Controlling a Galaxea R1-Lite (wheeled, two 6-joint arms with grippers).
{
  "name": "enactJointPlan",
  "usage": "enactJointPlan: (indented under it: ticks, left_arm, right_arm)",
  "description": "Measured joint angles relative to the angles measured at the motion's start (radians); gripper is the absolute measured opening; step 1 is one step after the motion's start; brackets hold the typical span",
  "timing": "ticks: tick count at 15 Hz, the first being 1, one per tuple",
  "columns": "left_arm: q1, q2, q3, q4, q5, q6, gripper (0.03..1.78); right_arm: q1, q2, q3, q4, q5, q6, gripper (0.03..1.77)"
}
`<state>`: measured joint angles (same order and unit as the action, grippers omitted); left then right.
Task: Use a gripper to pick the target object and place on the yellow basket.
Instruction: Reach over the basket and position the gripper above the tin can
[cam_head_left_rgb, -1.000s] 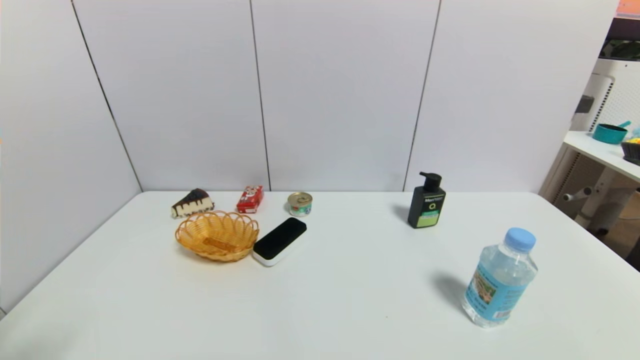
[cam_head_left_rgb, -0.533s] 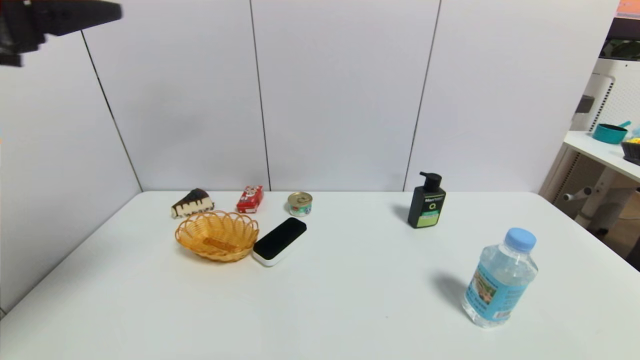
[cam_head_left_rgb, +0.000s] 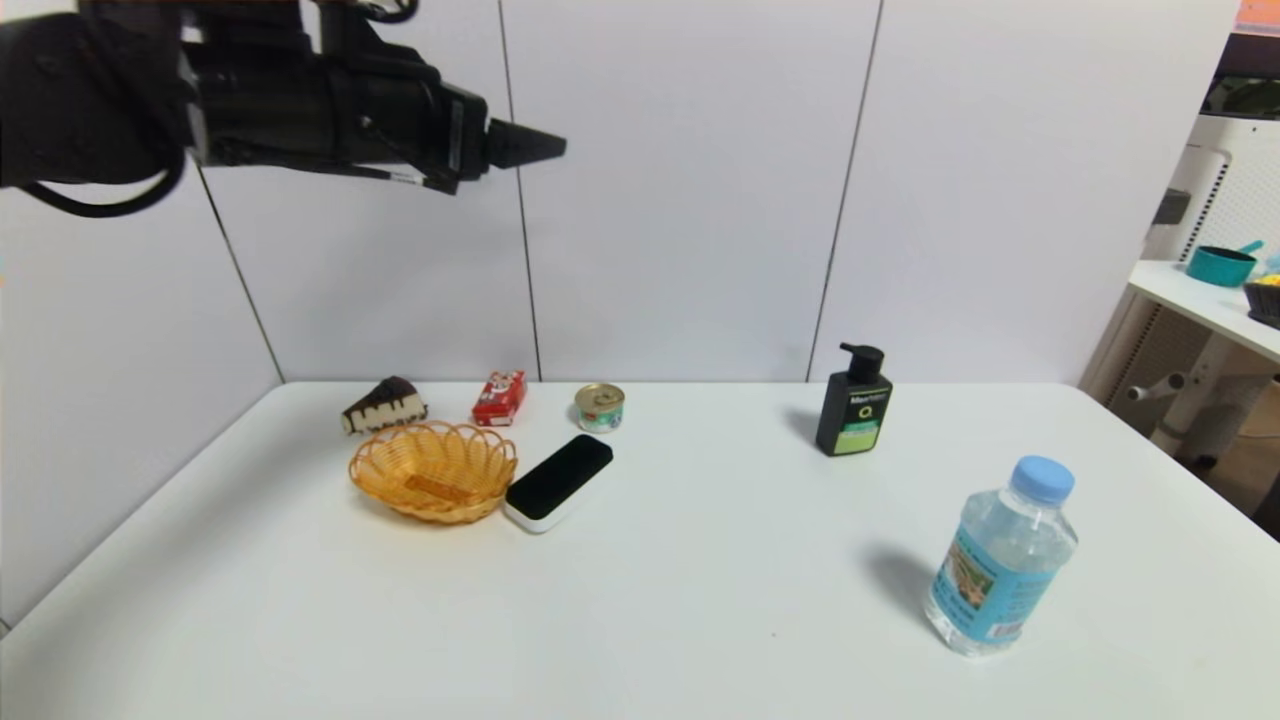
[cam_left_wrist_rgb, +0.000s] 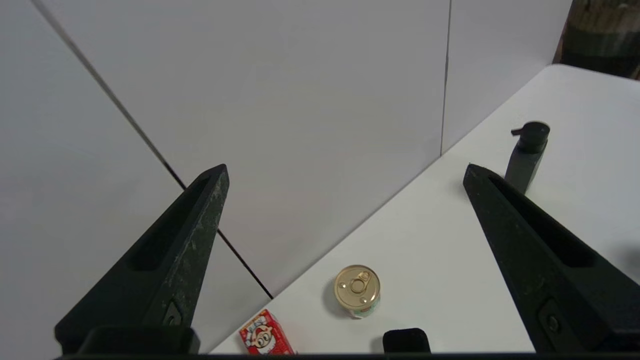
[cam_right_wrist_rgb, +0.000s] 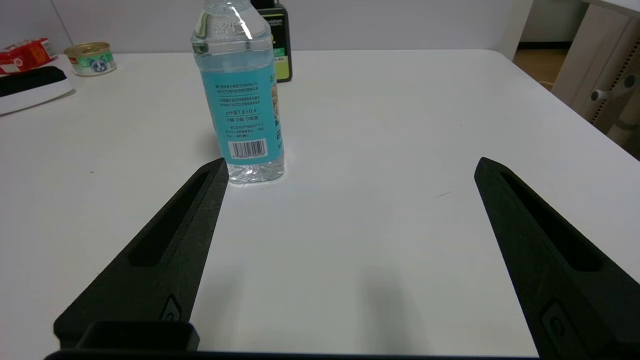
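The target object, a short tin can (cam_head_left_rgb: 600, 407) with a gold pull-tab lid (cam_left_wrist_rgb: 357, 287), stands near the table's back edge, right of a red carton (cam_head_left_rgb: 500, 397). It also shows far off in the right wrist view, the can (cam_right_wrist_rgb: 90, 58) beside the carton. The yellow basket (cam_head_left_rgb: 433, 470) sits in front of the carton, empty. My left gripper (cam_head_left_rgb: 540, 146) hangs high above the table's back left; in its wrist view the left gripper (cam_left_wrist_rgb: 345, 172) is open and empty, with the can far below between its fingers. My right gripper (cam_right_wrist_rgb: 350, 167) is open and empty, low over the table's near right.
A cake slice (cam_head_left_rgb: 385, 404) lies left of the carton. A black-topped white block (cam_head_left_rgb: 558, 481) lies against the basket's right side. A black pump bottle (cam_head_left_rgb: 855, 402) stands at the back right. A water bottle (cam_head_left_rgb: 1000, 558) stands at the front right, close to the right gripper's finger.
The left arm has swung in from the upper left corner and now reaches rightward high above the basket and can. Nothing on the table has moved.
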<state>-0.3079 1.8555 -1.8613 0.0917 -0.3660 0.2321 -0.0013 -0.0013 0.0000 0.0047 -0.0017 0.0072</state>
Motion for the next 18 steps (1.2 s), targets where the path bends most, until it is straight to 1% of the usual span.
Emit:
enactJointPlan:
  ticks: [2, 5, 12, 13, 17, 18]
  left_arm:
    - [-0.007, 0.101, -0.045, 0.013, -0.011, 0.000, 1.69]
    - [-0.009, 0.233, -0.087, 0.014, -0.009, -0.002, 1.69]
    - [-0.010, 0.457, -0.103, 0.013, -0.008, -0.003, 1.69]
    - [-0.010, 0.480, -0.103, 0.007, -0.008, -0.003, 1.69]
    - [-0.011, 0.564, -0.102, -0.091, -0.016, -0.005, 1.69]
    - [-0.011, 0.578, -0.101, -0.100, -0.024, -0.005, 1.69]
  right_arm:
    - [0.000, 0.000, 0.000, 0.000, 0.000, 0.000, 1.70]
    - [0.000, 0.000, 0.000, 0.000, 0.000, 0.000, 1.70]
    - [0.000, 0.000, 0.000, 0.000, 0.000, 0.000, 1.70]
    - [0.000, 0.000, 0.000, 0.000, 0.000, 0.000, 1.70]
    - [0.000, 0.000, 0.000, 0.000, 0.000, 0.001, 1.70]
    - [0.000, 0.000, 0.000, 0.000, 0.000, 0.000, 1.70]
